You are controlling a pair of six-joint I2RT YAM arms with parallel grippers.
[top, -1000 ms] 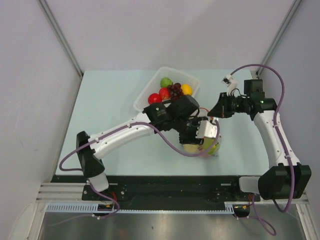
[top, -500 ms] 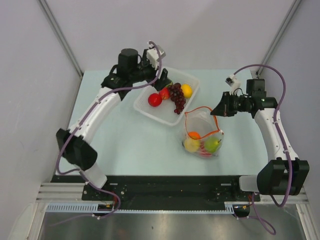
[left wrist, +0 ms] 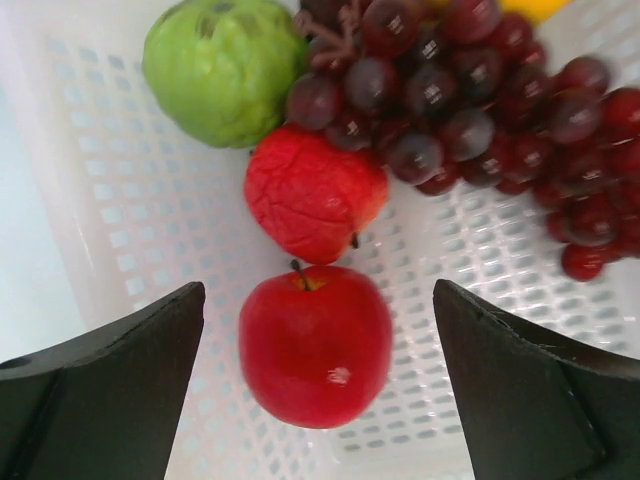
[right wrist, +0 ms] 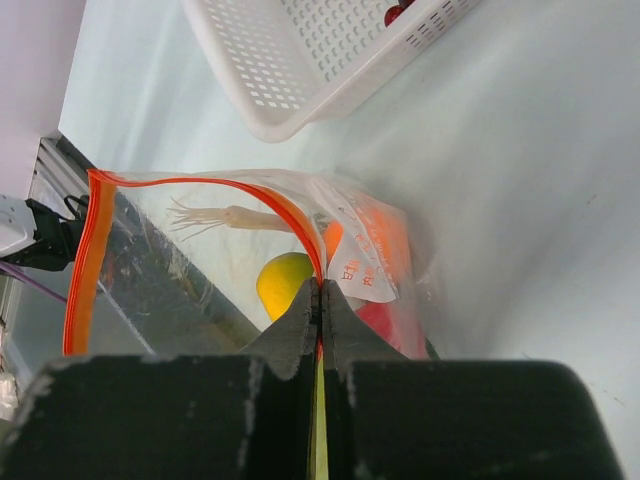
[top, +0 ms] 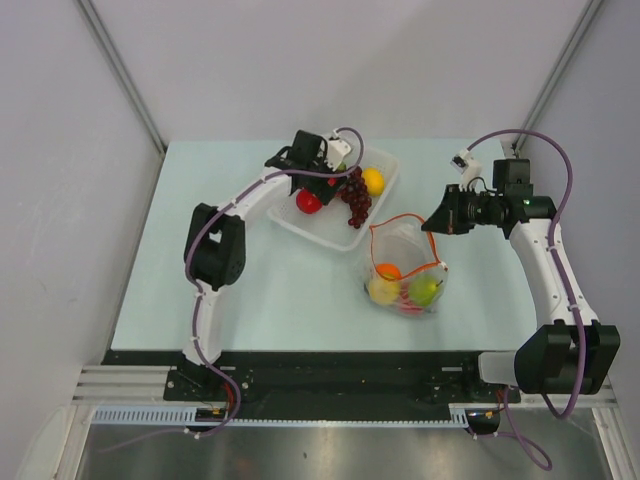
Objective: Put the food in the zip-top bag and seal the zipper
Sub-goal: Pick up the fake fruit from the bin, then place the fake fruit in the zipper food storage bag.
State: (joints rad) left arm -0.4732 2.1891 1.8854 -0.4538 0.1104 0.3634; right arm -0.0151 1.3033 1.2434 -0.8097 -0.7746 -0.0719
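Left fingers (left wrist: 100, 400) wide (above apple (left wrist: 315, 345)); right fingers (right wrist: 298, 330) pinch zipper (right wrist: 85, 260).

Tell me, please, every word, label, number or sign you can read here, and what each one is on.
Orange print on the bag: too small and blurred to read.
Elsewhere, in all three views: no text to be seen.

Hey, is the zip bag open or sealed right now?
Open. The zip-top bag has its orange-red zipper spread in a wide loop, not pressed into one line. The right gripper pinches one side of the mouth.
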